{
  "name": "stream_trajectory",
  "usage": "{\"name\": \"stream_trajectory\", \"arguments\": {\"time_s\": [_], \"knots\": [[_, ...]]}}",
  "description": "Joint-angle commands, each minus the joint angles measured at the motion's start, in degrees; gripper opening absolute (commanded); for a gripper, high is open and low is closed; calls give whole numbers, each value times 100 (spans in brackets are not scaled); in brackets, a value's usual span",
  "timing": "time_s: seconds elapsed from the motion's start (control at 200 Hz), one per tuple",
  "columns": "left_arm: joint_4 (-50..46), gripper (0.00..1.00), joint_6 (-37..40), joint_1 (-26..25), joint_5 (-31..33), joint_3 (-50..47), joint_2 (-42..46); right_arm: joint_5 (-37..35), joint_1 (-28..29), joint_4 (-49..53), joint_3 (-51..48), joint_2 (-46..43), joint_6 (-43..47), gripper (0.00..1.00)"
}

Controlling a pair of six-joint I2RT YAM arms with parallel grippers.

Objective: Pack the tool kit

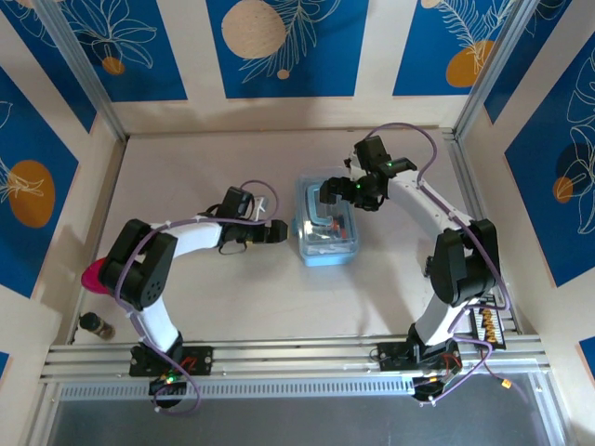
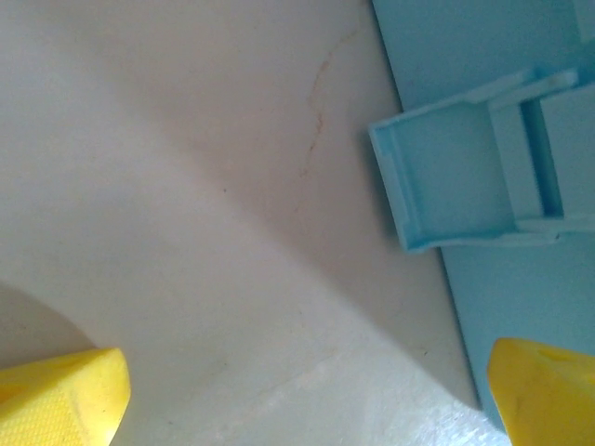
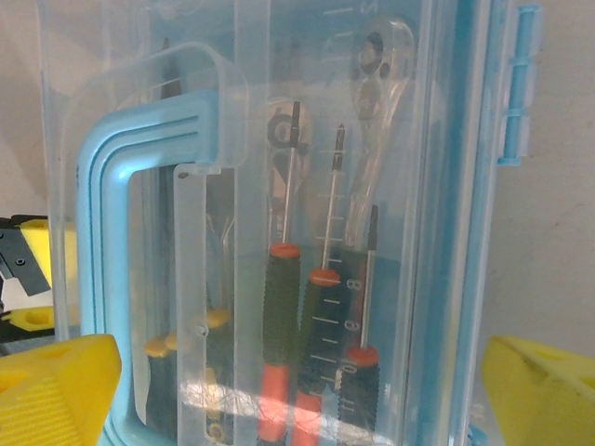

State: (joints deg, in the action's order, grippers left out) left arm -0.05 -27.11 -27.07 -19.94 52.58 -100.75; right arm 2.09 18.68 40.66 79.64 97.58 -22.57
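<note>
While my right gripper hangs over the tool kit case, its yellow fingers stand wide apart and hold nothing. Past them I look down through the clear lid. I see the light-blue handle, red-and-black screwdrivers lying side by side, a chrome ratchet beyond them, and some yellow grips that may be the pliers, though I cannot be sure.

My left gripper is also spread and empty, low over the table just beside the case's left wall. There a light-blue latch sticks out flat. From above, the case sits mid-table between both grippers.

I judge the shell to be thin, stiff plastic, light in itself and made heavier by the steel tools, which could slide if I tip it. The walls look smooth and slippery, and the lid would probably flex under a pinch. I would take hold at the handle's bar, or press near the latch and not on the middle of the lid.
</note>
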Motion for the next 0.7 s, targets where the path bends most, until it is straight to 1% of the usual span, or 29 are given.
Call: {"name": "stream_trajectory", "arguments": {"time_s": [0.0, 0.07, 0.17, 0.265, 0.34, 0.415, 0.525, 0.695], "knots": [[704, 100, -640, -87, -854, -58, -489, 239, -13, -23, 110, 45, 76, 99], [1024, 100, -619, -87, -906, -130, -436, 258, -8, -24, 97, 61, 68, 99], [1255, 100, -321, -88, -836, -242, -191, 293, -13, -24, 88, 76, 68, 99], [1157, 100, -243, -73, -929, -162, -26, 309, -9, -24, 92, 83, 63, 99], [1091, 100, -351, -62, -1129, -19, -55, 348, -13, -56, 85, 93, 63, 99], [1064, 100, -359, -62, -1166, 47, -68, 452, -13, -98, 89, 128, 41, 99], [943, 100, -151, -62, -975, 20, -3, 482, 46, -56, 166, 275, 95, 100], [649, 100, 338, -57, -655, -174, 230, 198, 177, 454, 541, 751, 338, 99]]}}
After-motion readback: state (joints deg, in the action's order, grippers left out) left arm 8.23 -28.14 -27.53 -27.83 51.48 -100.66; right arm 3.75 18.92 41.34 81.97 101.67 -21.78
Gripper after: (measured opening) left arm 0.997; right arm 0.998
